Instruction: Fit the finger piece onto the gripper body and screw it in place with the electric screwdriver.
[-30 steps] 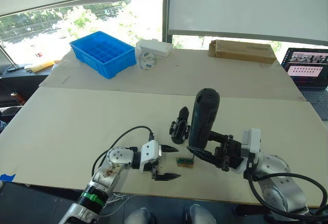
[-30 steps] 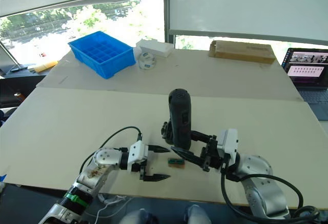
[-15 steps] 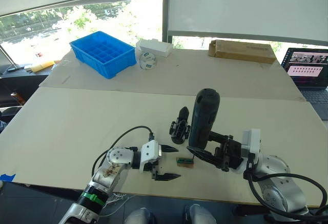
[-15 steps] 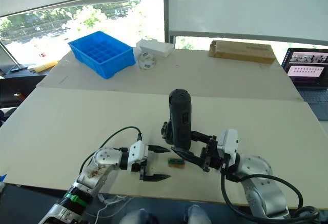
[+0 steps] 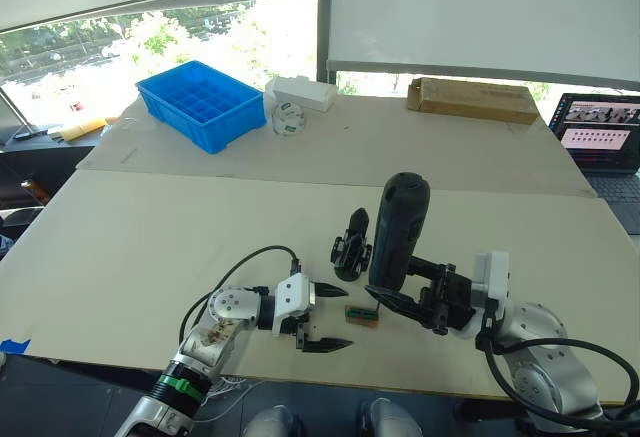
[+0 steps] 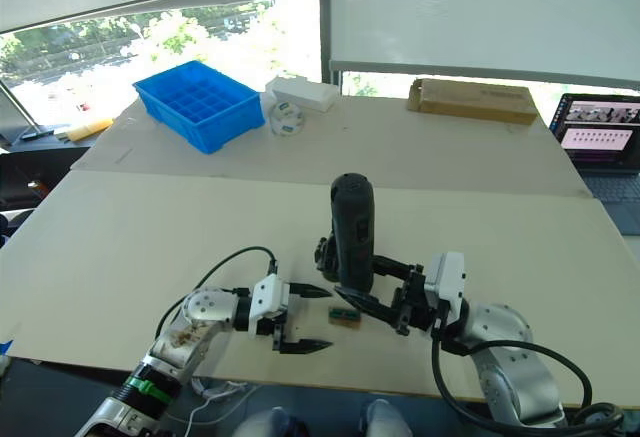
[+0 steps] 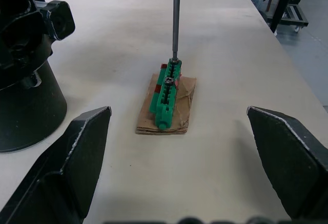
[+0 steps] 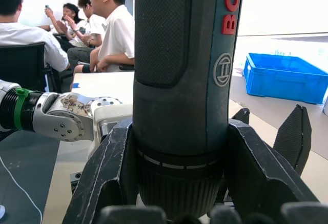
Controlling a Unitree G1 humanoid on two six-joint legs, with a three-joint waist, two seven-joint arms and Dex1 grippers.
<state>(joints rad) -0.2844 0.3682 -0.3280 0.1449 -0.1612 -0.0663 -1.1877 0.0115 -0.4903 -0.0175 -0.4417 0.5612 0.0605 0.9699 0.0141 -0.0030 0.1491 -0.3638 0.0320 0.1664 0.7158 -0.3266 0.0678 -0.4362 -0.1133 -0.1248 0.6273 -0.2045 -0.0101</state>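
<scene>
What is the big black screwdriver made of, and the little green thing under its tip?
The electric screwdriver looks like matte black plastic with a dotted, probably rubbery grip; its thin bit looks like grey metal. The green block seems glossy plastic, resting on what looks like brown cardboard.

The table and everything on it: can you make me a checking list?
Surface: pale table, bare in front.
Job's things: electric screwdriver upright, bit on green-topped block; gripper body beside it; finger piece not made out.
Clutter: blue tray, white box, cardboard box, laptop.
Grippers: right tool holds the screwdriver; left tool open.
Cables: black cable on left arm.
Surroundings: seated people, windows.
</scene>
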